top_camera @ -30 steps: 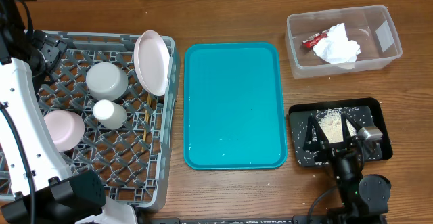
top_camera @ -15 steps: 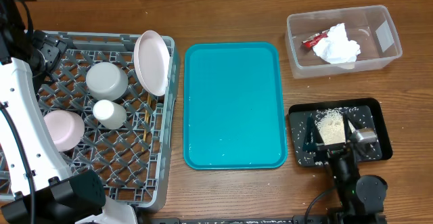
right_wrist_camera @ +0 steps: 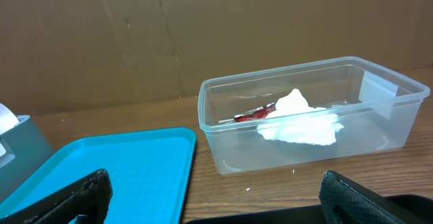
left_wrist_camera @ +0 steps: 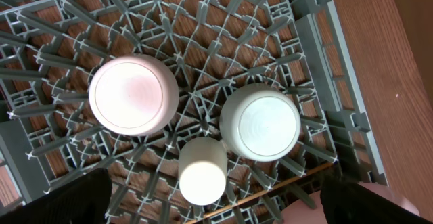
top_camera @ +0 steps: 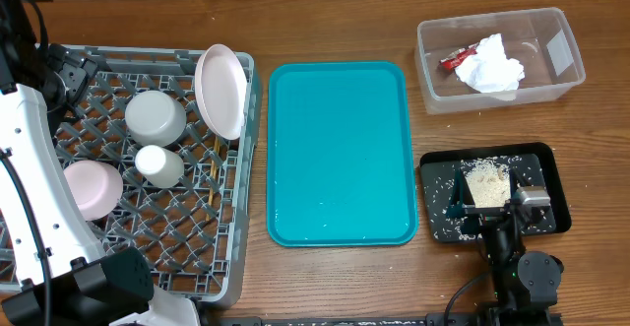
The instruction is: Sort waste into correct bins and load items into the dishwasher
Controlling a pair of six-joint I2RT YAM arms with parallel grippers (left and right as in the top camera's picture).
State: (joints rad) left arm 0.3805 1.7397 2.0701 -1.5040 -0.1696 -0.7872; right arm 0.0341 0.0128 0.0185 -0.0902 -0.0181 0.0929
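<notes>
The grey dishwasher rack [top_camera: 246, 218] at the left holds a grey bowl [top_camera: 156, 116], a white cup [top_camera: 159, 165] and a white-pink bowl [top_camera: 92, 188], all upside down. A plate [top_camera: 221, 90] stands on edge in it, and chopsticks [top_camera: 214, 173] lie beside the cup. My left gripper [left_wrist_camera: 216, 200] hangs open high above them. The clear tub [top_camera: 433, 80] holds the napkin [top_camera: 489, 65] and the red wrapper [top_camera: 456, 60]. Rice scraps [top_camera: 485, 181] lie in the black tray [top_camera: 546, 163]. My right gripper [top_camera: 483, 206] is open and empty over that tray's middle.
The teal serving tray [top_camera: 340, 154] lies bare between the rack and the bins. A brown cardboard wall [right_wrist_camera: 203, 28] stands behind the table. A few rice grains [right_wrist_camera: 247, 189] lie on the wood in front of the tub. My white left arm [top_camera: 34, 188] runs over the rack's left side.
My right gripper has shifted and turned a little over the rice pile, still open. The left arm and the dishes have not moved.
</notes>
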